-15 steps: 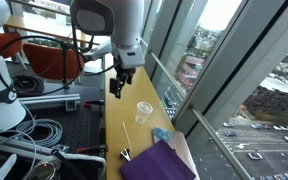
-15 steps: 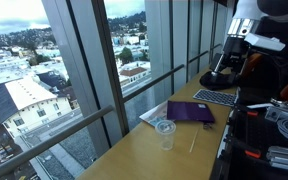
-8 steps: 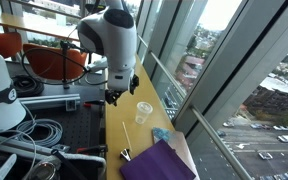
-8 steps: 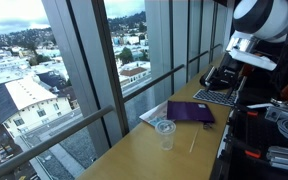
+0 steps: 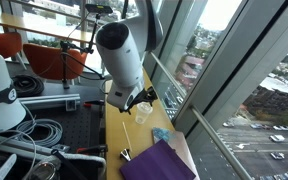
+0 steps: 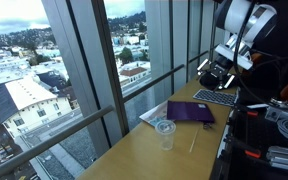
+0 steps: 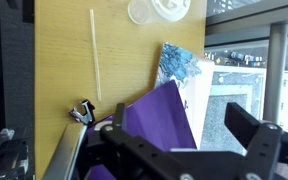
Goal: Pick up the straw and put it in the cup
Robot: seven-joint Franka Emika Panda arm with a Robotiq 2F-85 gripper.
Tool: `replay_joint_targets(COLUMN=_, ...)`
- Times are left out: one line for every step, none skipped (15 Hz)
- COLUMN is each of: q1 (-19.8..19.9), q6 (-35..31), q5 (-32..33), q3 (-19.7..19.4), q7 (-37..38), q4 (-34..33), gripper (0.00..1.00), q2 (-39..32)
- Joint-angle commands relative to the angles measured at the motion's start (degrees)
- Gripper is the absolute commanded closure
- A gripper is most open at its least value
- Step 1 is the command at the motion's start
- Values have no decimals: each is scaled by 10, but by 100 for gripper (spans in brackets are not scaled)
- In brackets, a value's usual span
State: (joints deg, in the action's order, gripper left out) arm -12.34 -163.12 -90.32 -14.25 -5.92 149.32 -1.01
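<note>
The thin clear straw [image 7: 95, 55] lies flat on the wooden table [image 7: 59, 70], left of the clear plastic cup [image 7: 160, 10] that stands at the top edge of the wrist view. In an exterior view the cup [image 6: 165, 132] stands upright with the straw [image 6: 194, 143] beside it. In an exterior view the cup [image 5: 144, 113] shows just below my gripper [image 5: 137, 99]. My gripper [image 7: 182, 124] is open and empty, high above the table, apart from straw and cup. It also shows in an exterior view [image 6: 215, 75].
A purple folder [image 6: 191, 112] lies on white paper next to a blue patterned packet [image 7: 179, 68]. A black binder clip [image 7: 81, 112] sits by the folder's corner. A keyboard [image 6: 216, 97] lies behind. Window glass borders the table; cables and equipment [image 5: 34, 135] lie on the opposite side.
The arm has swung and tilted its wrist, bringing the gripper lower and nearer the cup end of the table. The straw, cup and folder have not moved.
</note>
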Motion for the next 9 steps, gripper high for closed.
replay_joint_targets(q1=18, q6=9, q5=-157, q3=-10, q7=-64, q4=-112, gripper=0, q2=-109)
replay_joint_targets(q1=22, q6=4, q5=-203, q3=-9, q7=-75, q4=-139, gripper=0, q2=-137)
replay_joint_targets(q1=24, q6=-1, q5=-248, q3=-8, q7=-85, q4=-164, gripper=0, q2=-163)
replay_joint_targets(q1=20, q6=-11, q5=-293, q3=-10, q7=-93, q4=-182, gripper=0, q2=-186)
replay_joint_targets(q1=12, q6=-20, q5=-338, q3=-16, q7=-101, q4=-200, gripper=0, q2=-210)
replay_joint_targets(q1=0, q6=-30, q5=-383, q3=-22, q7=-107, q4=-210, gripper=0, q2=-231)
replay_joint_targets(q1=-12, q6=-37, q5=-429, q3=-29, q7=-112, q4=-220, gripper=0, q2=-253)
replay_joint_targets(q1=-26, q6=-51, q5=-473, q3=-28, q7=-114, q4=-219, gripper=0, q2=-269)
replay_joint_targets(q1=-37, q6=-56, q5=-518, q3=-28, q7=-125, q4=-219, gripper=0, q2=-286)
